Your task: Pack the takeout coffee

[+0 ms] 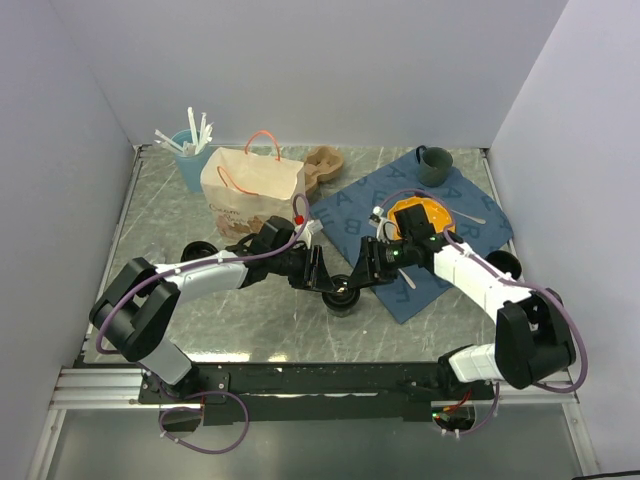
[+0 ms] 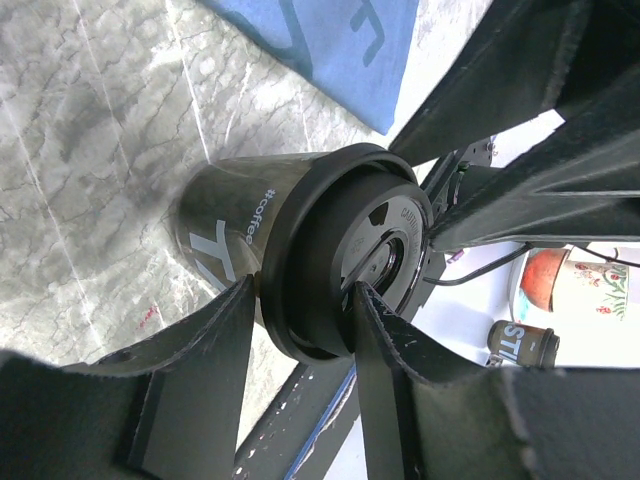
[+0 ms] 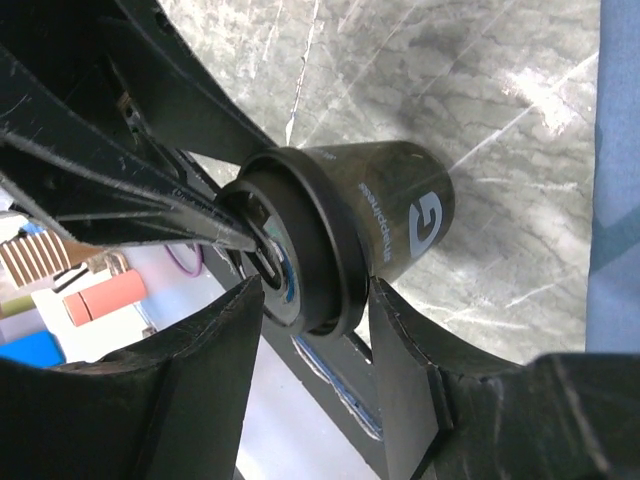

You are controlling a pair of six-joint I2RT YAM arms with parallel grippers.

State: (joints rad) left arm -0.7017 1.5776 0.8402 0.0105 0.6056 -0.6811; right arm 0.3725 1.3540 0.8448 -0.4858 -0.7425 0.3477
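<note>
The takeout coffee (image 1: 343,296), a small black cup with a black lid (image 2: 320,250), sits at mid-table between both grippers. My left gripper (image 1: 325,281) comes in from the left. In the left wrist view, the left gripper (image 2: 305,290) is shut on the cup's lid, one finger under the rim and one on the lid's top. My right gripper (image 1: 362,278) reaches in from the right. In the right wrist view, the right gripper (image 3: 315,290) straddles the same lid (image 3: 310,250): one finger (image 3: 400,330) touches under the rim, the other stands apart from the top.
A paper bag (image 1: 252,185) with orange handles stands at the back left, a light-blue cup of white sticks (image 1: 192,160) beside it. A blue cloth (image 1: 400,200) at the right carries a teal mug (image 1: 433,165) and an orange plate (image 1: 418,215). A brown object (image 1: 322,165) lies behind the bag.
</note>
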